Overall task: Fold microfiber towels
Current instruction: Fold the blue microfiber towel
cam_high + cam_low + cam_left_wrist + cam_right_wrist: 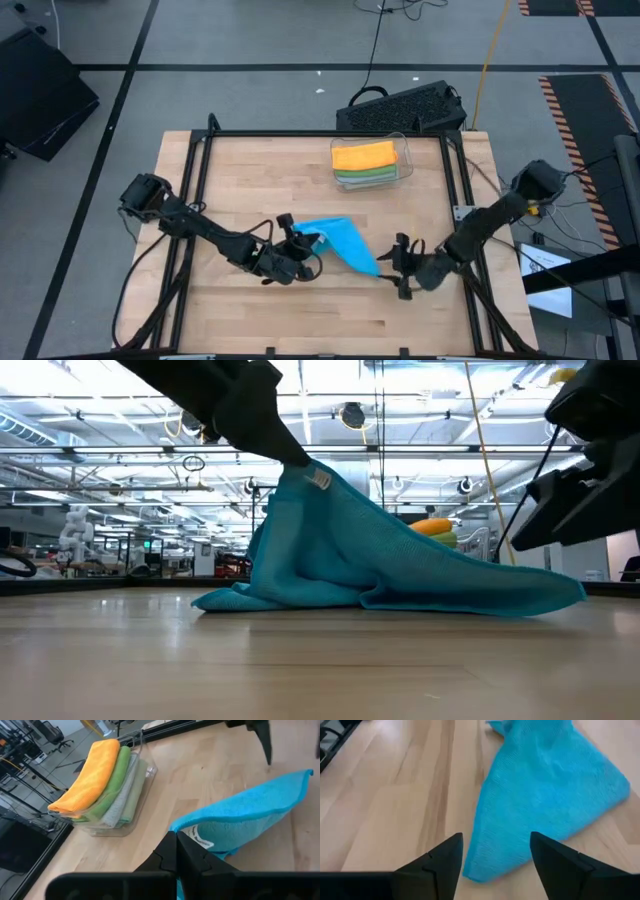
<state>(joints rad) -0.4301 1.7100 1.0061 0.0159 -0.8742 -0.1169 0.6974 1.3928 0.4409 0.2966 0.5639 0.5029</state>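
Bright, even overhead light from ceiling strip lamps (420, 405) in low view; soft faint shadows on tabletop (300, 310). Mild glare on wood. Wrist views: own fingers blurred, near bg soft.

Two dark jointed arms — matte black wedge-shaped fingers (442, 862).

Large industrial lab: exposed ceiling trusses (420, 455) with strip lights, taped concrete floor (250, 40), loose cables (375, 45), far workstations (130, 555).
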